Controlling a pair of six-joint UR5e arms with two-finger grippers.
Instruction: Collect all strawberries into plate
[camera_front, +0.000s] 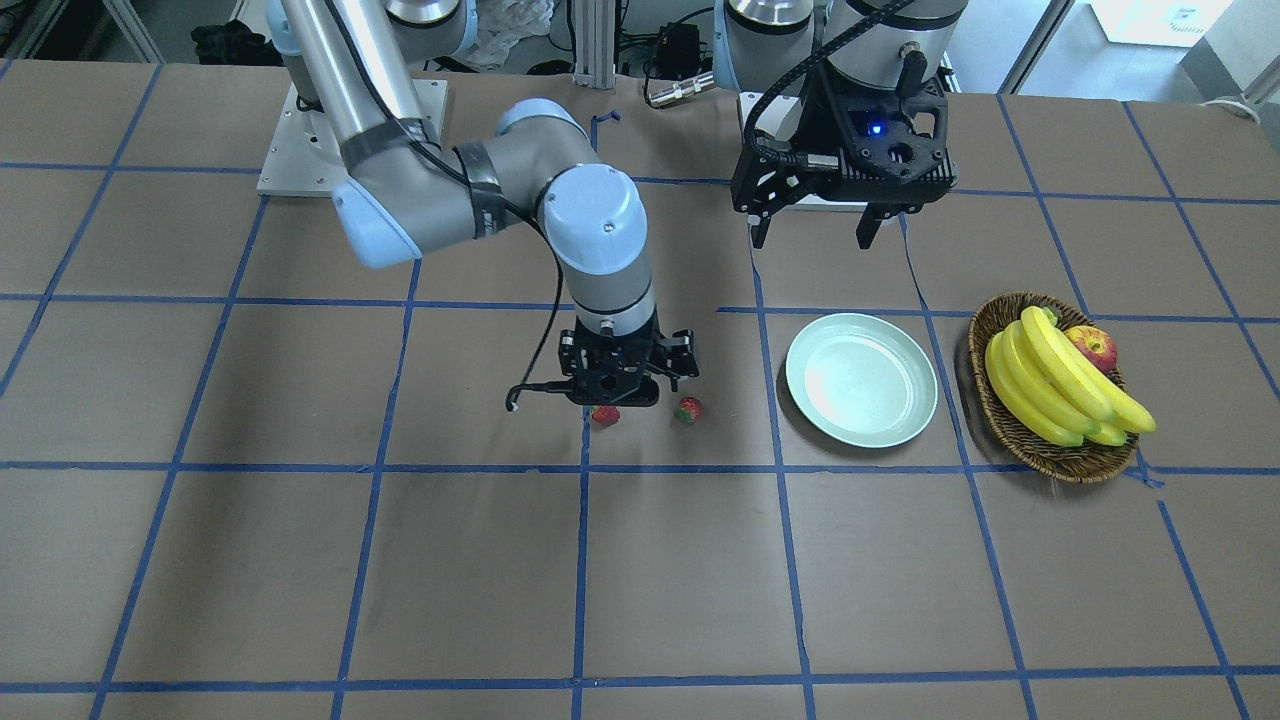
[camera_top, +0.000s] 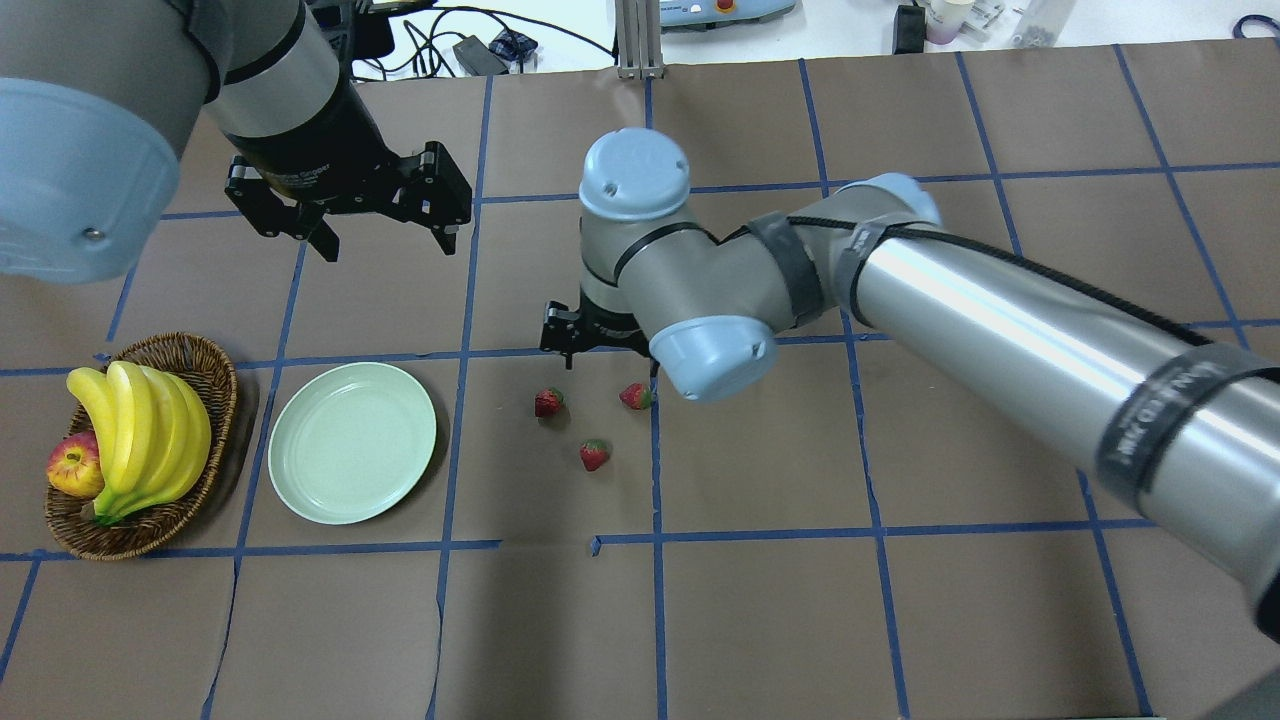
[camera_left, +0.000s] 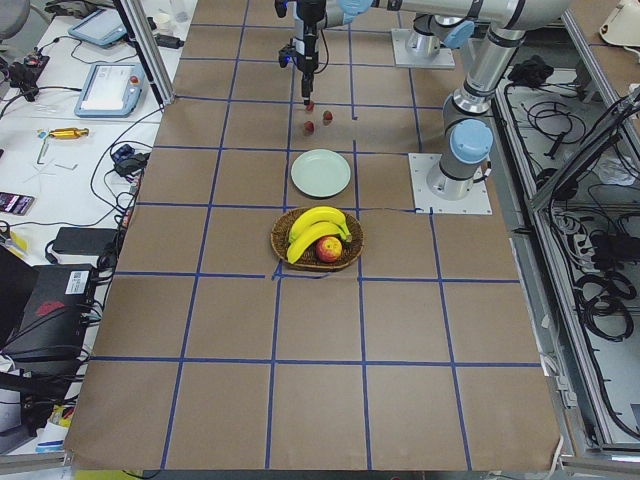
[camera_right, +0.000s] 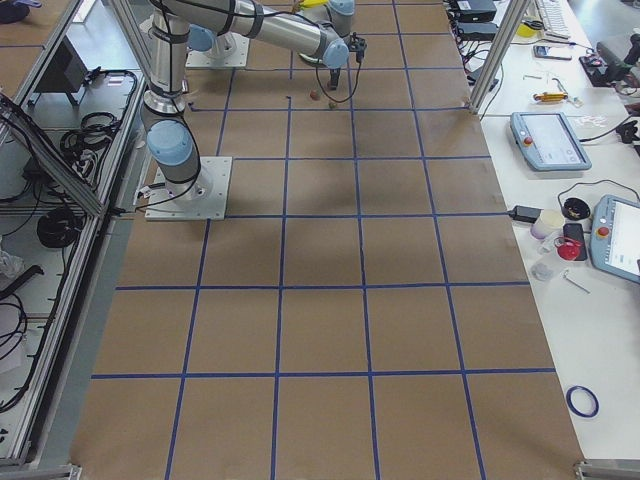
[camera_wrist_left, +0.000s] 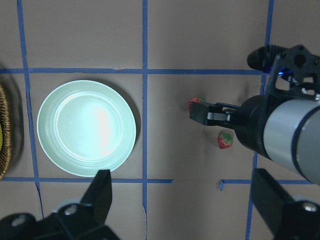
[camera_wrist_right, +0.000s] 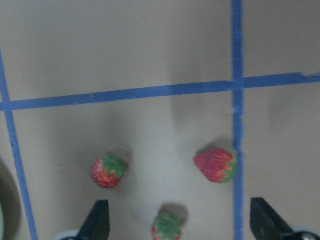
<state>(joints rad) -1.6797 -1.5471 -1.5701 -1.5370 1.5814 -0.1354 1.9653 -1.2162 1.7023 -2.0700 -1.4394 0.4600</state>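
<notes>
— Strawberries (camera_top: 594, 455), where are they?
— All three lie close together on the brown table (camera_top: 800, 600), well apart from the green plate (camera_top: 352, 456).
— And the right gripper (camera_wrist_right: 182, 220)?
— It hangs over them, jaws spread wide, gripping nothing.
— The left gripper (camera_top: 385, 240)?
— It is above the table beyond the plate, also wide apart and empty. A basket (camera_top: 215, 380) of bananas (camera_top: 150, 430) sits beside the plate.

Bright, even light is pouring down from overhead, glaring white off the glossy plate (camera_wrist_left: 55, 150) and laying only soft, faint shadows on the counter (camera_front: 640, 580), while the right wrist view is rendering the strawberries (camera_wrist_right: 108, 171) soft and slightly out of focus.
</notes>
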